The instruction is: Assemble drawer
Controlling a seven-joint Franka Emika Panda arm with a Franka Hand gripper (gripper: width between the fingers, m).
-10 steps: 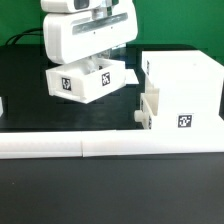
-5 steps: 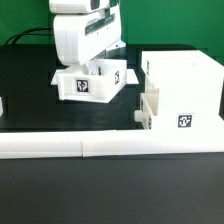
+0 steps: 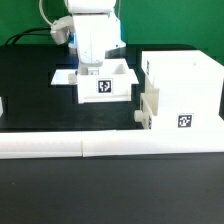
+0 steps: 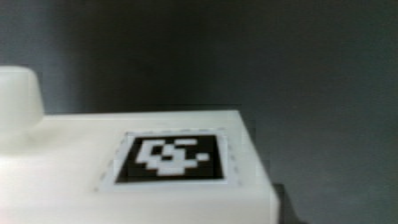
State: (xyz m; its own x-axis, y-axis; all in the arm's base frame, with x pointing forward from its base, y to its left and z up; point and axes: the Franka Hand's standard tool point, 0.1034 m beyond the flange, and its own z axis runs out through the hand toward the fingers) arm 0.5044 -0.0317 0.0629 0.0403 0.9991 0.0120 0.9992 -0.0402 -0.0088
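A small white open-topped drawer box (image 3: 105,88) with a black marker tag on its front is held above the black table. My gripper (image 3: 92,70) reaches straight down into its exterior-view left side and grips a wall; the fingertips are hidden by the box. The larger white drawer housing (image 3: 185,85), tagged on its front, stands to the exterior view's right, a small gap away. The wrist view shows a tagged face of the box (image 4: 173,158) very close up, with a white rounded shape (image 4: 15,100) beside it; no fingers show clearly.
A long white rail (image 3: 110,148) runs along the table's front edge. A small white stepped piece (image 3: 148,110) sits against the housing's near left side. Another white part (image 3: 2,104) shows at the exterior view's left edge.
My gripper has turned almost in place, bringing the drawer box with it. The box was turned askew; now it is square to the view, still lifted, closer to the housing.
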